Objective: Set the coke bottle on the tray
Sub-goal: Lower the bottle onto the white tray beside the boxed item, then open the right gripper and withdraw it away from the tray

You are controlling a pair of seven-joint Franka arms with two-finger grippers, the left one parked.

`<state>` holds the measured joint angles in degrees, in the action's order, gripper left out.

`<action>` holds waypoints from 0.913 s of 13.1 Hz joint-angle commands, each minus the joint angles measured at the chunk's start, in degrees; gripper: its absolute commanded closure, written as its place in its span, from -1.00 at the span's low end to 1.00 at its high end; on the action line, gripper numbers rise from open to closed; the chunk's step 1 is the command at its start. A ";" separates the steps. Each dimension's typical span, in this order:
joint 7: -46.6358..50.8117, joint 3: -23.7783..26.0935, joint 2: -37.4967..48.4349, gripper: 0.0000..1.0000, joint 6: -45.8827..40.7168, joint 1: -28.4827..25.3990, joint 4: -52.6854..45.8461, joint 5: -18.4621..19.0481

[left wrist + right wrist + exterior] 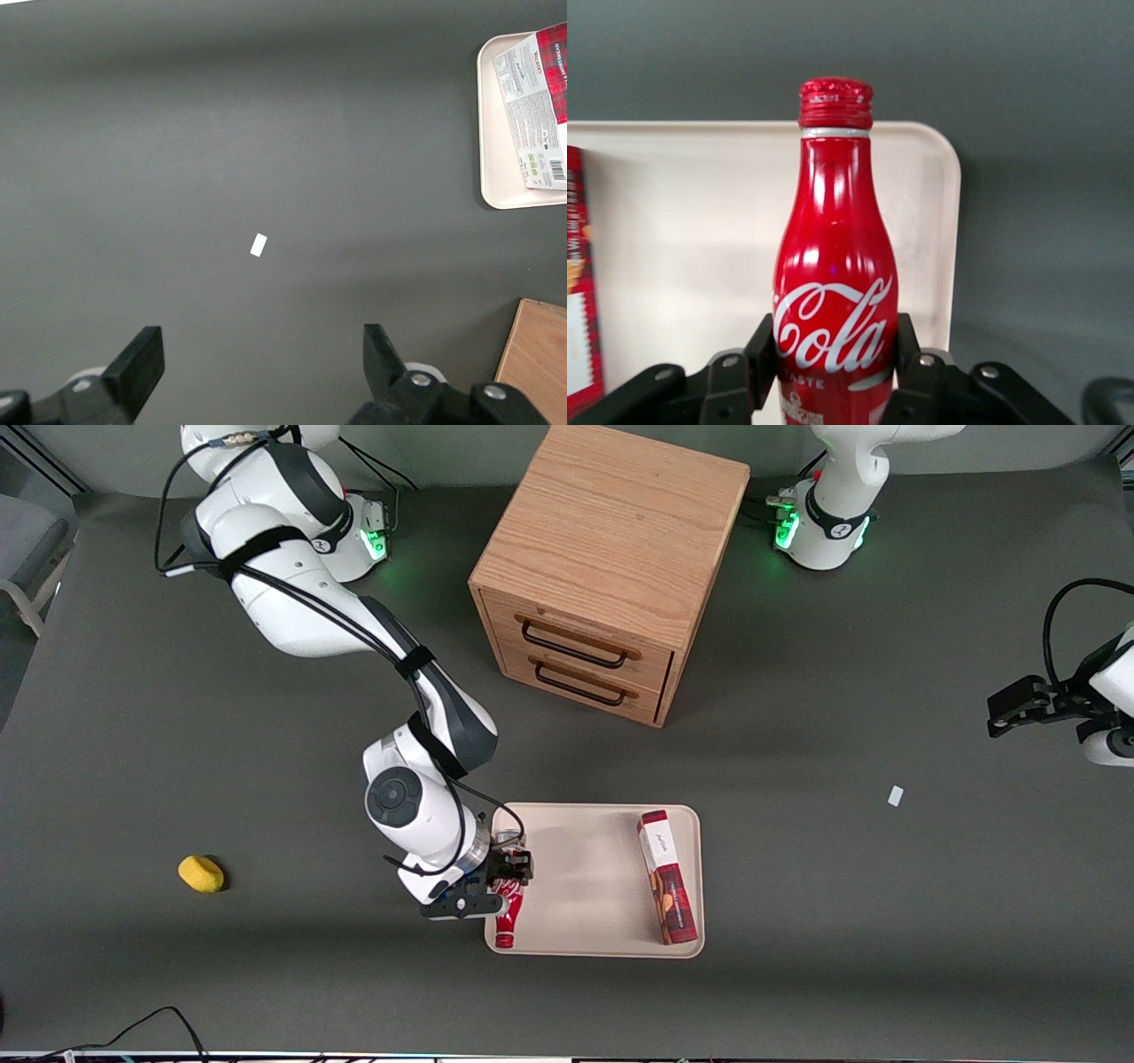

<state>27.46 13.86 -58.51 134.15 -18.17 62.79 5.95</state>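
Observation:
The coke bottle [507, 917] is red with white script. It lies lengthwise over the beige tray [585, 886], along the rim at the working arm's end, with its capped neck pointing toward the front camera. My right gripper [500, 879] is over that rim and shut on the bottle's body. In the right wrist view the bottle [833, 266] fills the middle, with a black finger [760, 350] pressed against each side of it and the tray [682, 221] under it. I cannot tell whether the bottle rests on the tray.
A red-and-white biscuit box [667, 877] lies on the tray toward the parked arm's end. A wooden drawer cabinet [602, 567] stands farther from the front camera. A yellow object [201, 873] lies toward the working arm's end. A white scrap [896, 796] lies toward the parked arm's end.

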 commanded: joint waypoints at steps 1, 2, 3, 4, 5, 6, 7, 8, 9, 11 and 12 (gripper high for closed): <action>1.64 -0.32 -3.62 0.57 2.42 -0.72 -3.29 0.29; 1.64 -0.32 -4.15 0.44 3.30 -0.72 -3.20 0.29; 1.72 -0.41 -4.24 0.26 3.40 -0.72 -3.03 0.29; 2.07 -0.41 -4.33 -0.01 3.48 -0.72 -2.85 0.29; 2.25 -0.50 -4.33 -0.37 3.57 -0.72 -2.67 0.38; 2.25 -0.50 -4.33 -0.99 4.01 -0.72 -2.41 0.64; 2.16 -0.50 -4.24 -1.00 5.23 -0.72 -2.06 0.90; 2.08 -0.50 -4.24 -1.00 6.37 -0.72 -1.27 0.90; 2.07 -0.59 -4.24 -1.00 7.26 -0.72 -0.92 0.99; 1.99 -0.59 -2.58 -1.00 6.92 -0.29 -0.57 0.90; 2.16 -0.59 0.13 -1.00 6.74 0.15 1.96 0.90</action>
<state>28.14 13.79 -61.90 140.78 -18.17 62.14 5.95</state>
